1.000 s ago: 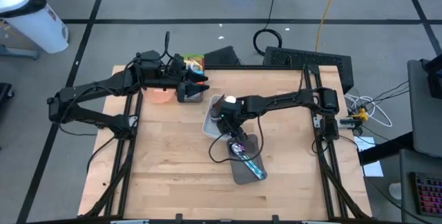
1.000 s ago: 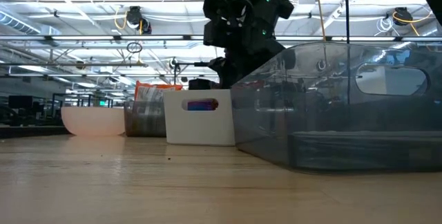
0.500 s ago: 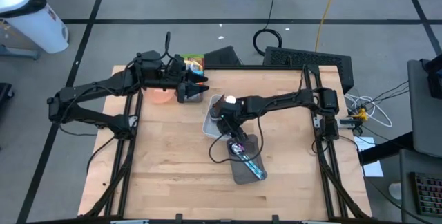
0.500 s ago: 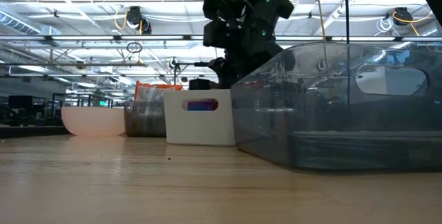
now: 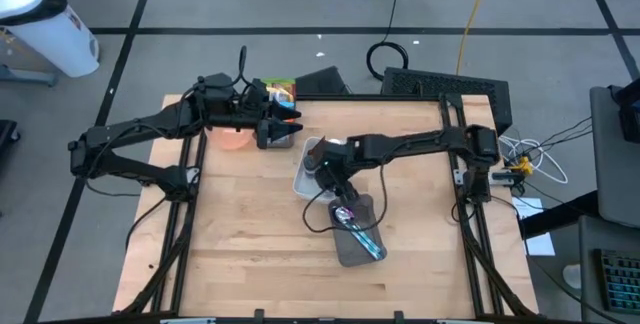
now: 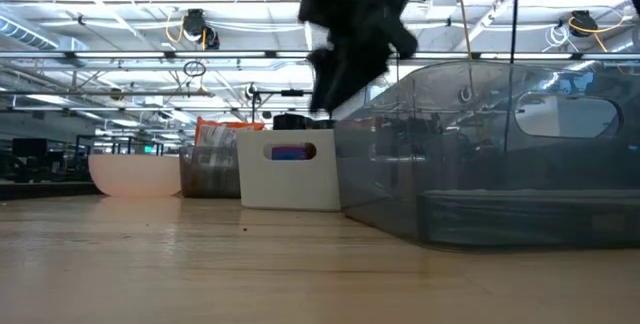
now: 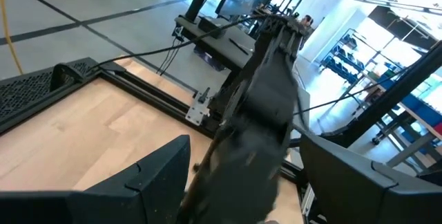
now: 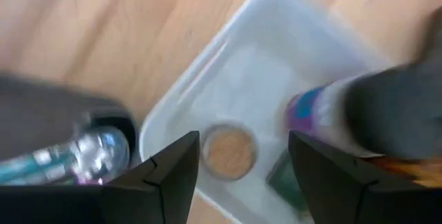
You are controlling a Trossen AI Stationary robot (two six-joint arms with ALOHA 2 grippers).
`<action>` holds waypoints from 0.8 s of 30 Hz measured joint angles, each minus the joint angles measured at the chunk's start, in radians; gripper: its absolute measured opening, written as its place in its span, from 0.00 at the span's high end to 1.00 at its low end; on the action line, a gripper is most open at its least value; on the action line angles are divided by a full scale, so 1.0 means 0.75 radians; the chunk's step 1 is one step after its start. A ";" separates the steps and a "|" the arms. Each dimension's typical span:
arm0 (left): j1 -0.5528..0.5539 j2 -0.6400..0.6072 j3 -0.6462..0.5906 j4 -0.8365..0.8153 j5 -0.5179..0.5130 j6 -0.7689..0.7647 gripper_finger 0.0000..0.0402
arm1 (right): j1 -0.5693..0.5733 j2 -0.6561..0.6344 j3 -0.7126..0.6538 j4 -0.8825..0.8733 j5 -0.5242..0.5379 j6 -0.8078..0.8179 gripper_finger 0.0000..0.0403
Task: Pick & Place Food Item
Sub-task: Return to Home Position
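A round tan food item (image 8: 229, 153) lies on the floor of a white tray (image 8: 207, 65) near the table's middle (image 5: 303, 182). Beside it lie a purple-and-white item (image 8: 307, 110) and a small green one (image 8: 282, 175). My right gripper (image 8: 243, 138) hangs open above the tray (image 5: 325, 171), one finger on either side of the tan item and clear of it. My left gripper (image 7: 246, 143) stands open with nothing in it, held high at the far left above a grey bin of snack bags.
A grey see-through bin (image 5: 355, 234) with a shiny teal and purple packet (image 5: 352, 222) stands just near-side of the tray. Pink bowl (image 5: 232, 140) and a grey bin of snack bags (image 5: 280, 92) stand at the far left.
My right gripper has risen from the white tray, still pointing down at it. The left arm has kept still.
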 joint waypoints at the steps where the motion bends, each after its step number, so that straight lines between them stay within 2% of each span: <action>1: 0.000 0.000 0.000 0.001 0.000 -0.001 0.31 | 0.000 -0.027 0.001 0.017 -0.002 0.021 0.47; 8: 0.001 -0.006 0.000 0.046 0.026 -0.025 0.31 | -0.005 -0.264 0.003 0.122 -0.004 0.206 0.47; 12: 0.001 -0.067 0.001 0.048 0.009 0.001 0.31 | -0.037 -0.400 0.004 0.220 -0.006 0.332 0.51; 16: 0.000 -0.163 0.000 0.026 -0.074 0.074 0.32 | -0.098 -0.513 0.003 0.281 -0.004 0.473 0.62; 20: -0.010 -0.315 0.001 -0.088 -0.210 0.173 0.38 | -0.170 -0.613 -0.004 0.286 -0.004 0.583 0.76; 24: -0.037 -0.460 -0.057 -0.119 -0.304 0.222 0.46 | -0.217 -0.748 -0.150 0.456 -0.002 0.687 0.90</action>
